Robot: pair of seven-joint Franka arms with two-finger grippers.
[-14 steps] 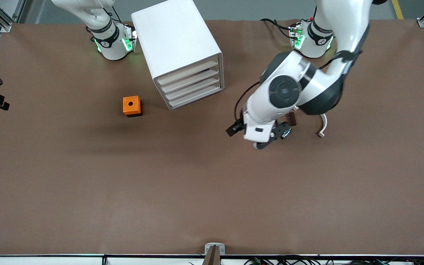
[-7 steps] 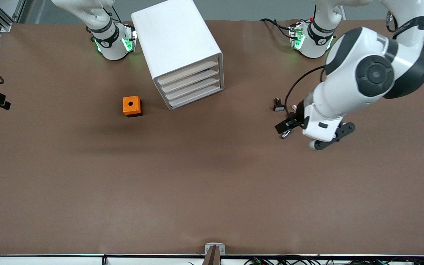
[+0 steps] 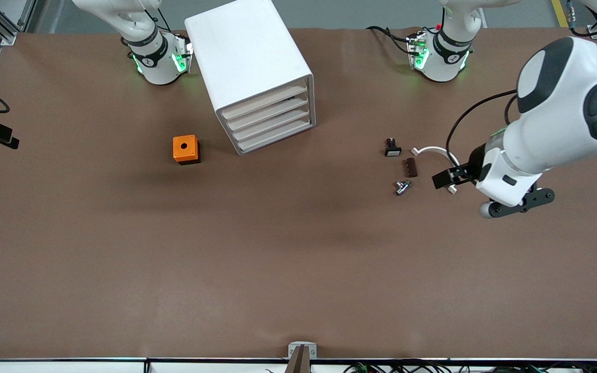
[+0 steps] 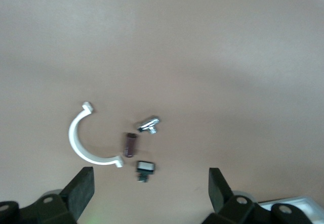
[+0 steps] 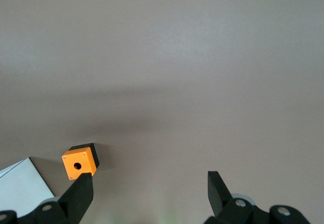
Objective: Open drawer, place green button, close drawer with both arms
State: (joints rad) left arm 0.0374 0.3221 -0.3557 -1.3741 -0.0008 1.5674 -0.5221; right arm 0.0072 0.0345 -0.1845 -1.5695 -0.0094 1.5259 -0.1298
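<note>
We see the left gripper [image 4: 147,191] spread empty above the small parts, the right gripper [image 5: 147,191] spread too, and no green button discernible.

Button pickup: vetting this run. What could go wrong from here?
The button lies among a brown piece, a silver part and a white clip; the open left end effector, above the table beside them, could take or knock the wrong one. The drawer is shut; the open right end effector, above the table well away from the orange cube, must open it first.

Drawer [image 3: 278,135] shut; button [image 3: 402,187] lying near cabinet [image 3: 249,67]
</note>
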